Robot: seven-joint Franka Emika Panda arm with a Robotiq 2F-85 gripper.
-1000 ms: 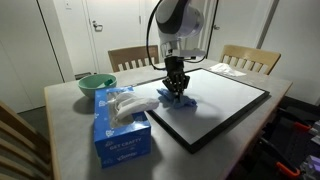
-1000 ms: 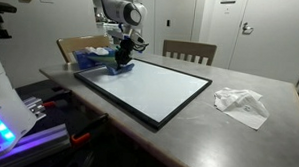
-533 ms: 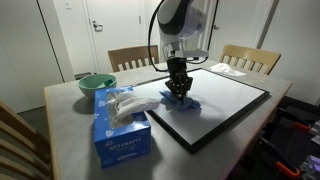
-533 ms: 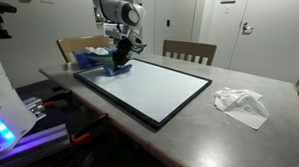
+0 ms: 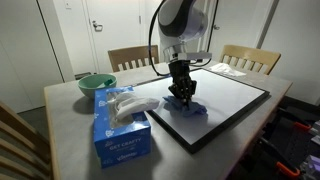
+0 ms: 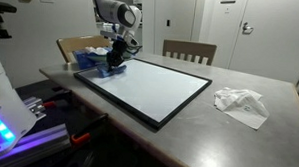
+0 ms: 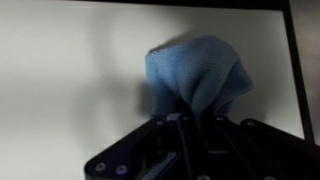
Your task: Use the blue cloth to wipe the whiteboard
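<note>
The whiteboard [image 5: 225, 100] lies flat on the table, white with a thin black frame; it also shows in an exterior view [image 6: 154, 89] and fills the wrist view [image 7: 70, 70]. The blue cloth [image 5: 186, 106] is bunched under my gripper [image 5: 181, 96] near the board's corner by the tissue box. In an exterior view the cloth [image 6: 112, 67] sits at the board's far left corner under the gripper [image 6: 113, 60]. In the wrist view the cloth [image 7: 198, 75] pokes out in a bunch from between my nearly shut fingers [image 7: 185, 120].
A light-blue tissue box [image 5: 120, 128] stands beside the board, with a green bowl [image 5: 96, 85] behind it. Crumpled white paper [image 6: 241, 103] lies on the table past the board. Wooden chairs [image 5: 248, 58] stand around the table [image 6: 238, 132].
My gripper and the blue cloth have slid a little along the board's edge, toward the corner near the tissue box. The grip has not changed.
</note>
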